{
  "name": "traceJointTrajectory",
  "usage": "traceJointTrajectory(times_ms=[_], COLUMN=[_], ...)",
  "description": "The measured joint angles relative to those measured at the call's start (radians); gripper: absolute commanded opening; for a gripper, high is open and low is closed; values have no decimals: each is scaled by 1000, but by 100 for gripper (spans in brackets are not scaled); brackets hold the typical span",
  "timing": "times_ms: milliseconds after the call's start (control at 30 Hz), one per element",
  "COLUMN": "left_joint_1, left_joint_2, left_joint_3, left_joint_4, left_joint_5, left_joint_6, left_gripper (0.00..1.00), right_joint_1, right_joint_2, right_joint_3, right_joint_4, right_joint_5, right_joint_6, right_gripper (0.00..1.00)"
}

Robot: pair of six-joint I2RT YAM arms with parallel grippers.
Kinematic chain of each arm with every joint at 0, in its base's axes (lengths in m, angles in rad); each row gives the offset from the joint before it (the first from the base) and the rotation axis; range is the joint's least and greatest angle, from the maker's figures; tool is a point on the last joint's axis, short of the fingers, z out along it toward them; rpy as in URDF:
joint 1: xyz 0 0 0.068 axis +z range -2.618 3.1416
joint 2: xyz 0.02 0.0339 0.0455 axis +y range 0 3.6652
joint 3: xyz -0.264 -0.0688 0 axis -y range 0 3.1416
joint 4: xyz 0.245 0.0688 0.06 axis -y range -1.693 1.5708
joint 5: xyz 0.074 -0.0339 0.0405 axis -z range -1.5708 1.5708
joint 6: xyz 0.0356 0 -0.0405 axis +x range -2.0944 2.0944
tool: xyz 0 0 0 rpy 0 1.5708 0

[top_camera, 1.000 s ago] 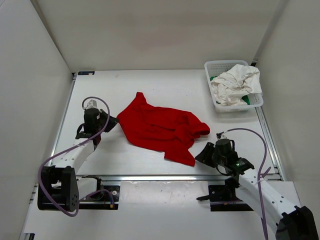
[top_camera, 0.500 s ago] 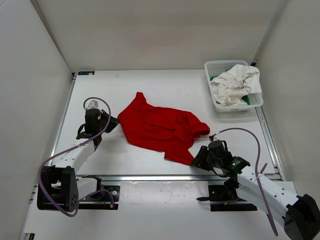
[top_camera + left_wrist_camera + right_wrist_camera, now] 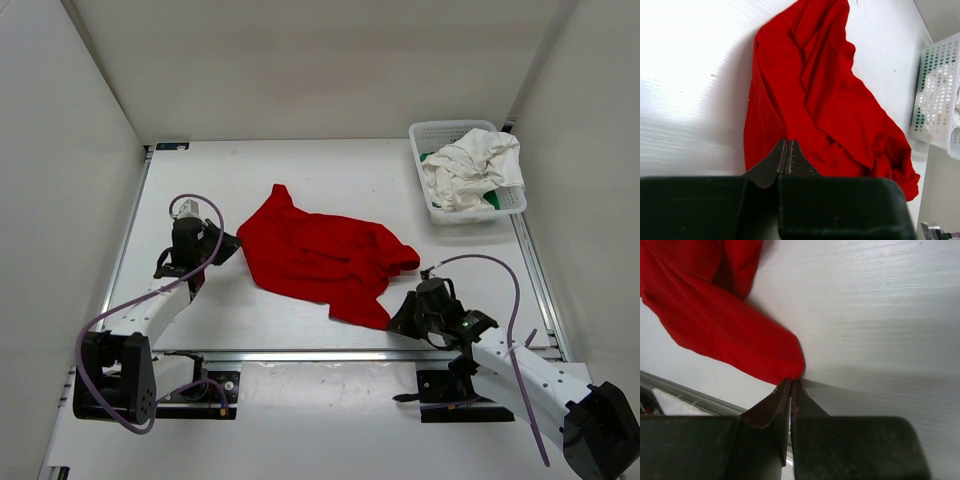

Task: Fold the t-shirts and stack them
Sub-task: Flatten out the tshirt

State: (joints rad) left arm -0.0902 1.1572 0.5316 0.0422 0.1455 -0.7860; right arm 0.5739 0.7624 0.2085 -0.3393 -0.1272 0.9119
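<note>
The red t-shirt (image 3: 320, 255) lies crumpled and spread across the middle of the table. My left gripper (image 3: 228, 247) is shut at its left edge, the closed tips (image 3: 787, 142) pressed into the red cloth (image 3: 825, 100). My right gripper (image 3: 397, 322) is shut on the shirt's near right corner, where the red cloth (image 3: 715, 325) runs down to a point at the tips (image 3: 791, 381). The white t-shirt (image 3: 470, 170) is heaped in the basket at the back right. A bit of the green t-shirt (image 3: 492, 200) shows under it.
The white mesh basket (image 3: 440, 132) stands at the table's back right corner and shows at the right edge of the left wrist view (image 3: 935, 95). A metal rail (image 3: 300, 354) runs along the near table edge, just in front of the right gripper. White walls enclose the table.
My right gripper has slid left to the shirt's near right corner and gone from open to shut there. The left gripper stays shut and has barely shifted.
</note>
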Motion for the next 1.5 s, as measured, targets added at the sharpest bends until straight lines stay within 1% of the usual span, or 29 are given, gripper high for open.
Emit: traceJointTrajectory(times_ms=[100, 133, 200, 267, 300, 333, 400, 433, 500, 600, 700, 767, 833, 900, 933, 1100, 1200, 1333, 1433, 1500], left_joint_1=[-18, -29, -61, -95, -105, -102, -59, -21, 73, 190, 265, 287, 296, 293, 291, 262, 248, 233, 230, 235], left_joint_2=[0, 0, 8, 47, 70, 100, 172, 205, 244, 249, 249, 248, 247, 247, 247, 276, 386, 621, 735, 752], left_joint_3=[2, 9, 61, 203, 291, 404, 634, 739, 893, 1011, 1095, 1127, 1148, 1161, 1160, 1079, 1019, 1013, 1050, 1112], left_joint_4=[2, -6, -52, -126, -148, -189, -199, -185, -156, -164, -171, -175, -198, -226, -237, -223, -185, -189, -224, -256], left_joint_5=[-3, -5, -19, -23, -11, 21, 133, 197, 293, 341, 372, 389, 388, 375, 365, 293, 261, 245, 245, 246], left_joint_6=[2, 5, 28, 63, 81, 95, 94, 77, 37, 4, -32, -47, -45, -29, -21, 8, 3, -26, -54, -69], left_gripper=[0, 0, 0, 0, 0, 0, 0, 0, 0, 0, 0, 0, 0, 0, 0, 0, 0, 0, 0, 0], right_joint_1=[3, 0, -14, -31, -38, -47, -68, -80, -94, -70, -9, 39, 74, 61, 37, -196, -279, -315, -316, -308], right_joint_2=[7, 18, 47, 90, 113, 144, 206, 242, 326, 464, 562, 622, 672, 724, 753, 955, 1128, 1358, 1415, 1404], right_joint_3=[39, 72, 195, 412, 527, 677, 960, 1103, 1380, 1754, 1957, 2042, 2094, 2111, 2112, 2143, 2177, 2249, 2249, 2249], right_joint_4=[-44, -82, -186, -301, -328, -373, -410, -434, -488, -551, -541, -531, -484, -448, -434, -413, -401, -378, -349, -290], right_joint_5=[23, 34, 78, 146, 178, 215, 278, 309, 378, 502, 595, 653, 698, 686, 663, 468, 364, 274, 245, 249], right_joint_6=[-31, -52, -112, -188, -221, -267, -352, -392, -463, -565, -652, -710, -770, -809, -819, -824, -823, -807, -792, -799], right_gripper=[0, 0, 0, 0, 0, 0, 0, 0, 0, 0, 0, 0, 0, 0, 0, 0, 0, 0, 0, 0])
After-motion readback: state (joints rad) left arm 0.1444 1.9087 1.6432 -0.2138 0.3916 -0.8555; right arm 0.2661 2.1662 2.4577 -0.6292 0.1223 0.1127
